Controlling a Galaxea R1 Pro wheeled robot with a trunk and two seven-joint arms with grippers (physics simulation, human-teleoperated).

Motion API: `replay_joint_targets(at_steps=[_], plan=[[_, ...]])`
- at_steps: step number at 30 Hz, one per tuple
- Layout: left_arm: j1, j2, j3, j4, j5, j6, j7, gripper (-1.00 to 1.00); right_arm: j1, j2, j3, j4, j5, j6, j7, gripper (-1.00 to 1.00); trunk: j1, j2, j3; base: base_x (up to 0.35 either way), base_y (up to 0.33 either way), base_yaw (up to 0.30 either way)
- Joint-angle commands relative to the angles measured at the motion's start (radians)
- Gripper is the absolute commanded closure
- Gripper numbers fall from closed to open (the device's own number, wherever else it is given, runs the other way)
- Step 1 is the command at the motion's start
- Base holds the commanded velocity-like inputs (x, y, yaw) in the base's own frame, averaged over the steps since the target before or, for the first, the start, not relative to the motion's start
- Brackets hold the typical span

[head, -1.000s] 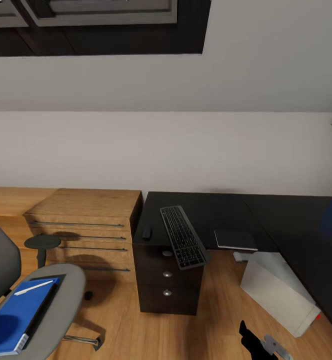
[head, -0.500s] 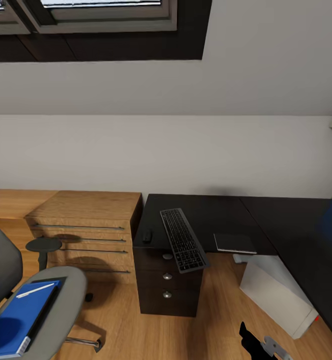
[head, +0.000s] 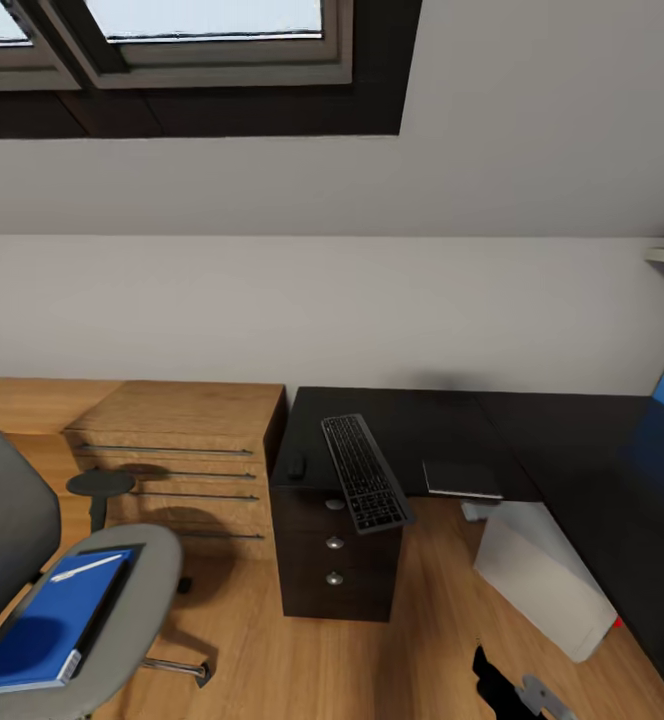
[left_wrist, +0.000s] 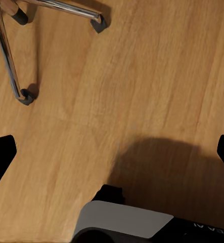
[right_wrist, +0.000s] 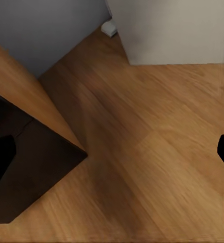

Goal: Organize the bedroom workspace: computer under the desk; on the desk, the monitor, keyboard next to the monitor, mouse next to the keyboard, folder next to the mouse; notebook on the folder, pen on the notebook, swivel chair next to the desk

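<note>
Overhanging the desk (head: 572, 440) edge well ahead of both open, empty pincers, the keyboard (head: 363, 472) could tip off — any nudge.

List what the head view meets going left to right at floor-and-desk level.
swivel chair with folder → wooden drawer chest → mouse → keyboard → notebook → computer

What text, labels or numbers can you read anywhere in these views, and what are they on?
Pale lettering on the dark arm housing in the left wrist view: cut off at the frame edge and too blurred to read.
Keyboard key legends: too small to read.
Blue folder, computer: no markings visible.
</note>
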Motion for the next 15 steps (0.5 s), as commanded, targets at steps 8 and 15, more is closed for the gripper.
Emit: replay_joint_targets(at_steps=[8, 15], plan=[[-0.001, 0.001, -0.006, -0.001, 0.009, -0.002, 0.007, -1.00, -0.001, 0.000, 0.007, 0.001, -0.009, -0.006, 0.006, -1.00, -0.031, 0.056, 0.024, -0.336, 0.000, 0.000], [-0.001, 0.001, -0.005, -0.001, 0.009, -0.003, 0.007, -1.00, -0.001, 0.000, 0.007, 0.001, -0.008, -0.008, 0.006, -1.00, -0.058, 0.105, 0.046, -0.330, 0.000, 0.001]])
